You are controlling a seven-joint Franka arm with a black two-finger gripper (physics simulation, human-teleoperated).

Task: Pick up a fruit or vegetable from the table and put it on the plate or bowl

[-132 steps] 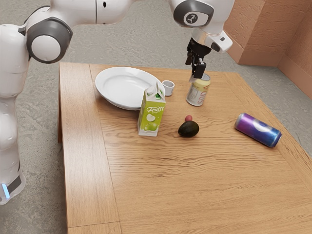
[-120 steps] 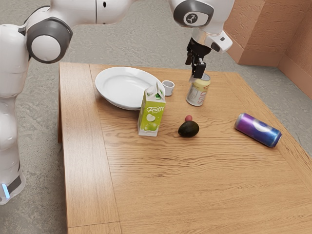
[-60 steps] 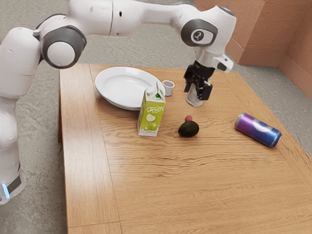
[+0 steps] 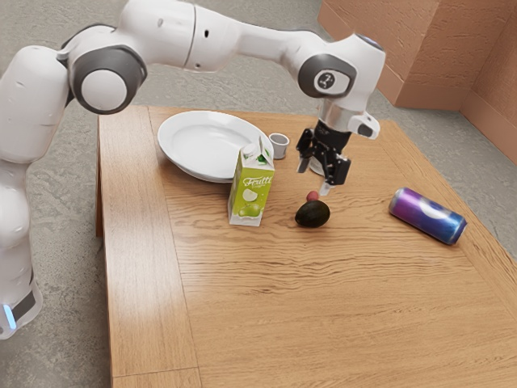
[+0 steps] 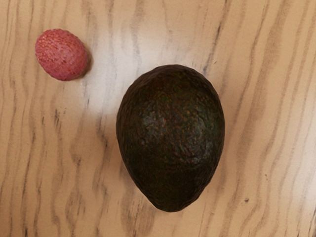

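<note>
A dark green avocado (image 4: 312, 213) lies on the wooden table (image 4: 323, 307) near its middle, with a small red lychee-like fruit (image 4: 313, 196) just behind it. My gripper (image 4: 315, 179) hangs open a little above the two fruits, holding nothing. In the wrist view the avocado (image 5: 170, 136) lies straight under my hand and the red fruit (image 5: 61, 54) sits close beside it, not touching. The white plate (image 4: 194, 149) stands at the table's back, toward the exterior view's left.
A green juice carton (image 4: 251, 184) stands upright between the plate and the avocado. A small white cup (image 4: 279, 145) sits behind the carton. A purple can (image 4: 426, 215) lies on its side toward the exterior view's right.
My arm has swung down and forward from above the pale jar at the back. The gripper now hangs low over the avocado and red fruit. Nothing on the table moved.
</note>
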